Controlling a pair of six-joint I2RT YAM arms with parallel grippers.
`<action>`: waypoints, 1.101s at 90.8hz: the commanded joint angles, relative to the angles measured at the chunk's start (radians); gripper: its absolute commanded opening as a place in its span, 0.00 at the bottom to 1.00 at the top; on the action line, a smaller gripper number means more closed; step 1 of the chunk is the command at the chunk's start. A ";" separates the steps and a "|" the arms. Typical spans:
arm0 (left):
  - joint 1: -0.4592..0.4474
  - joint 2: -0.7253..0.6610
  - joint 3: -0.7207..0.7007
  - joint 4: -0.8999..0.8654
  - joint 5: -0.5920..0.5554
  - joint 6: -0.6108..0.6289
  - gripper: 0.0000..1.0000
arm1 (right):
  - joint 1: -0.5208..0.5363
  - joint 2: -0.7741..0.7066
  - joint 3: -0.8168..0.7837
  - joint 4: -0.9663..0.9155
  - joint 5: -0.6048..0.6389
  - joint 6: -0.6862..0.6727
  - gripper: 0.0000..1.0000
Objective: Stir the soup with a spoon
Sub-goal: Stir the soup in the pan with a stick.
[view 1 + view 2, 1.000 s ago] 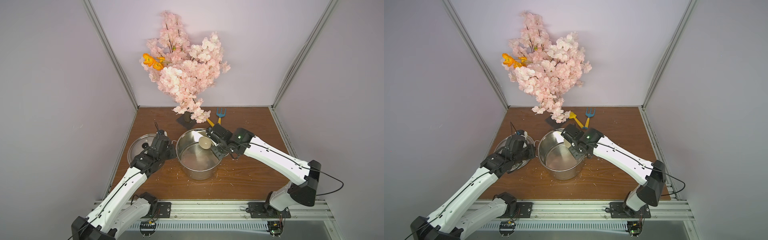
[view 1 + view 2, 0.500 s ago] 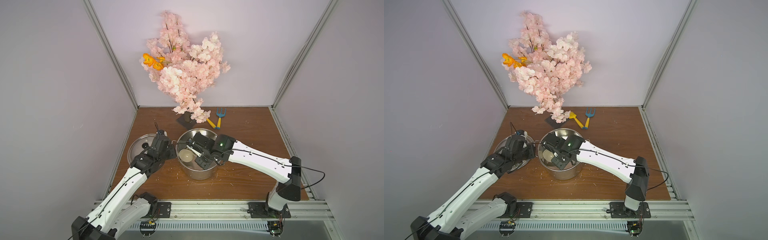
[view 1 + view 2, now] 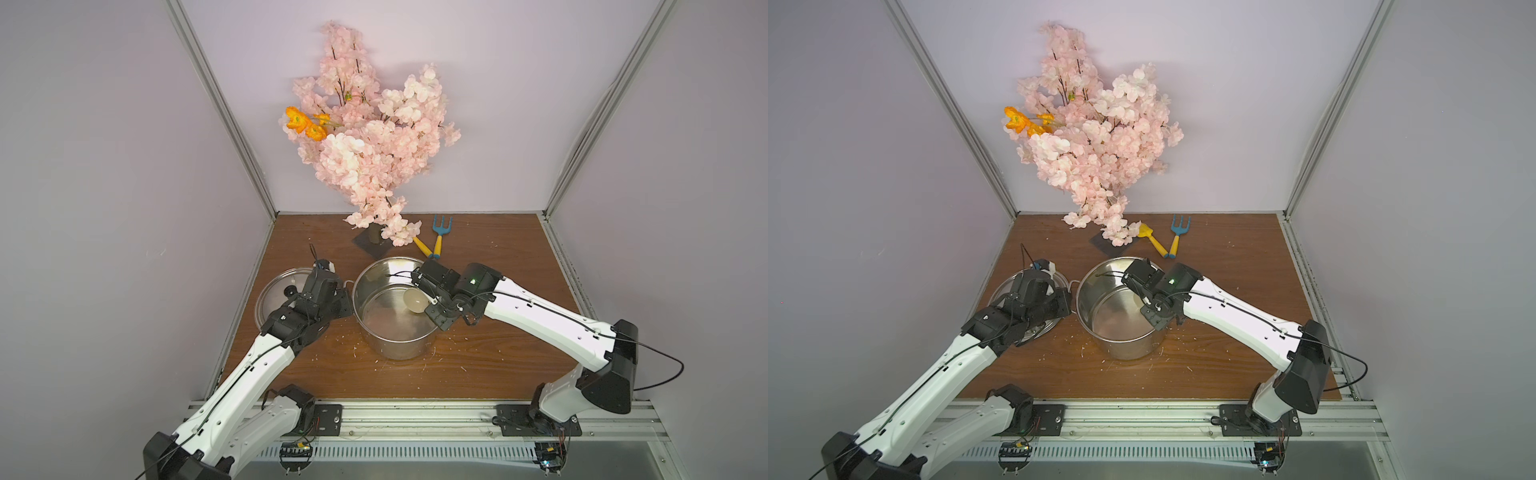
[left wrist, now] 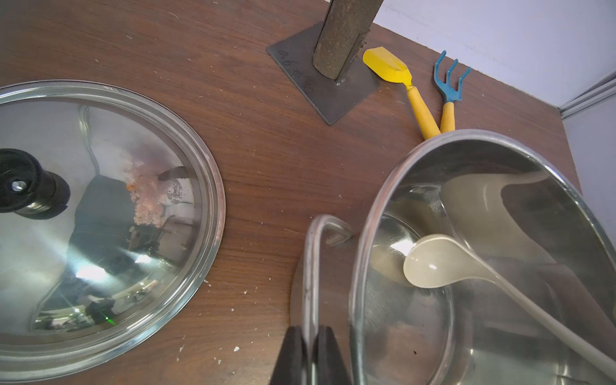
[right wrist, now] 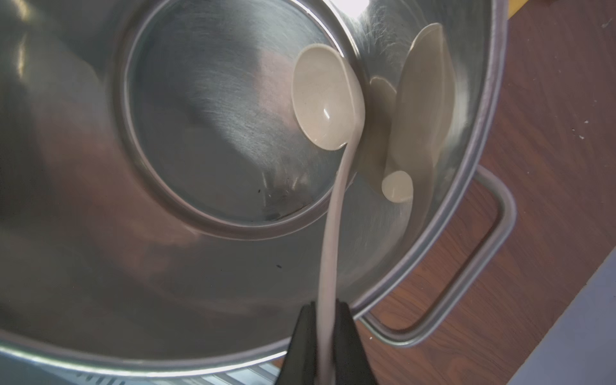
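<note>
— Right gripper (image 5: 325, 320) pinches the slim handle of the spoon (image 5: 325, 100); the spoon's bowl is low inside the pot (image 3: 399, 349), near its wall.
— And the left gripper (image 4: 311, 336)?
— Its jaws are pressed on the pot handle (image 4: 313, 266). The lid (image 4: 100, 216) lies beside the pot, already off.
— What is left?
— I think only stirring circles. Whether liquid is inside, I cannot tell.

Both arms reach in from the near rail, elbows bent. The left arm (image 3: 266, 365) stretches forward and low, and the left tool (image 4: 310, 333) is clamped on the pot handle (image 4: 311, 266). The right arm (image 3: 548, 320) angles inward with its wrist tipped down, and the right tool (image 5: 325, 306) pinches the spoon (image 5: 328, 100) by its slim handle.
</note>
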 commanded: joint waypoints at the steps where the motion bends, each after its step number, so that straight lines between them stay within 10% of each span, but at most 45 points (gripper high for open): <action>1: 0.002 0.003 -0.016 -0.029 0.010 0.003 0.01 | -0.001 0.061 0.092 0.013 0.019 -0.012 0.00; 39: 0.002 0.009 -0.008 -0.019 0.019 0.003 0.01 | 0.101 0.126 0.217 0.020 -0.163 -0.057 0.00; 70: 0.002 0.002 -0.004 -0.022 0.027 0.008 0.01 | 0.029 -0.019 -0.029 -0.001 -0.022 -0.001 0.00; 100: 0.002 -0.001 -0.013 -0.020 0.032 0.006 0.01 | -0.027 0.120 0.175 0.015 -0.065 -0.019 0.00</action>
